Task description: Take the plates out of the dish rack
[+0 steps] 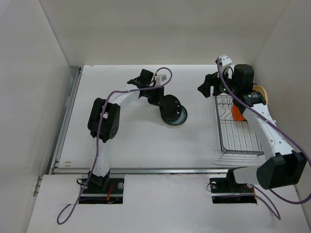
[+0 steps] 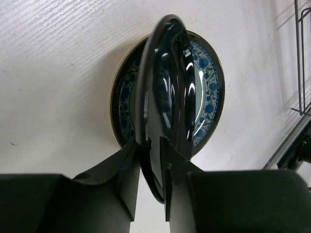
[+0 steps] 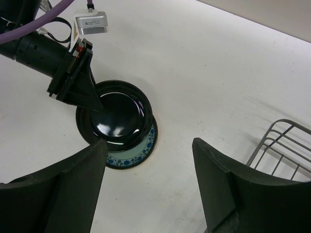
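My left gripper (image 1: pixel 164 103) is shut on the rim of a glossy black plate (image 2: pixel 163 87) and holds it tilted on edge just above a teal-blue patterned plate (image 2: pixel 206 92) lying flat on the table; both plates show in the right wrist view, black (image 3: pixel 116 114) over teal (image 3: pixel 146 148). The silver wire dish rack (image 1: pixel 236 128) stands at the right. An orange plate (image 1: pixel 236 112) and a tan plate (image 1: pixel 261 91) stand in its far end behind my right arm. My right gripper (image 1: pixel 207 86) is open and empty, above the table left of the rack's far end.
White walls enclose the table on the left, back and right. The rack's corner shows in the left wrist view (image 2: pixel 302 63) and the right wrist view (image 3: pixel 284 145). A metal strip (image 1: pixel 160 170) runs along the table's near edge.
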Action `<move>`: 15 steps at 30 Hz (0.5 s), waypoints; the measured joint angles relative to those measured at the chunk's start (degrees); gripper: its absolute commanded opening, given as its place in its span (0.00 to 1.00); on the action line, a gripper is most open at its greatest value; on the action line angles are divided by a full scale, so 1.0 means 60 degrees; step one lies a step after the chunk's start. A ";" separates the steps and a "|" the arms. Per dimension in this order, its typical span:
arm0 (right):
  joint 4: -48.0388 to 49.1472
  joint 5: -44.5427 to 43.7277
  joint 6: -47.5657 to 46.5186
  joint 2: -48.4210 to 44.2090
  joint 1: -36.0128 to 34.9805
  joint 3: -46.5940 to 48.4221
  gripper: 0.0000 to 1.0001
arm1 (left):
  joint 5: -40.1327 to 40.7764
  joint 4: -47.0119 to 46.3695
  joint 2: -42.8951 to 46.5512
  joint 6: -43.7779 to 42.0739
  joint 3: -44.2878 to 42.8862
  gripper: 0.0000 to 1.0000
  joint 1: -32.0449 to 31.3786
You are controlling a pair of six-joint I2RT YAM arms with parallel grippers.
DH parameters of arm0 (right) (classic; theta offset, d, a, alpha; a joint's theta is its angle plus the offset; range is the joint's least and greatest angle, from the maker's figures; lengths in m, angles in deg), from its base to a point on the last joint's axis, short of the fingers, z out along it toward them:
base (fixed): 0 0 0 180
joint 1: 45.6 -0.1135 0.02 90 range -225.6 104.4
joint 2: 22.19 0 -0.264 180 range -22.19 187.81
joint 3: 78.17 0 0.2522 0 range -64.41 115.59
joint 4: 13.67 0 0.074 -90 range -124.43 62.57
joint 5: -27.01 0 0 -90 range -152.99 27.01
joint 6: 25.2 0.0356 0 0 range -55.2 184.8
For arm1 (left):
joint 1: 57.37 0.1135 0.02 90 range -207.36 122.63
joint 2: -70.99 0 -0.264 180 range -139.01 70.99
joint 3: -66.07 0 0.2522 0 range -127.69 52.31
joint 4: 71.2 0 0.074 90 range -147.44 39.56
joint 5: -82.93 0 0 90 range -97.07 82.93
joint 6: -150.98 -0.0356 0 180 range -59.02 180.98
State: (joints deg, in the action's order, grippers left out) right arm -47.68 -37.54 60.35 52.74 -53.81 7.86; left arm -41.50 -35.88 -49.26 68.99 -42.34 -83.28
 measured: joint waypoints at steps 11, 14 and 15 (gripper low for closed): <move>-0.0004 0.0098 0.0004 -0.0004 0.0171 0.0000 0.76 | 0.0062 0.0146 -0.0004 0.0022 -0.0120 0.55 0.0000; -0.0026 -0.0018 0.0000 -0.0004 0.0189 0.0000 0.76 | 0.0204 0.0186 0.0000 0.0033 -0.0135 0.56 0.0000; -0.0055 -0.0175 0.0000 -0.0004 0.0189 0.0000 0.76 | 0.0291 0.0204 0.0000 0.0033 -0.0138 0.57 0.0000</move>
State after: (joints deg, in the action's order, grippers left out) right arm -48.01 -38.59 60.35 52.72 -52.67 7.86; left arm -39.76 -34.65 -49.26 69.18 -43.17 -83.28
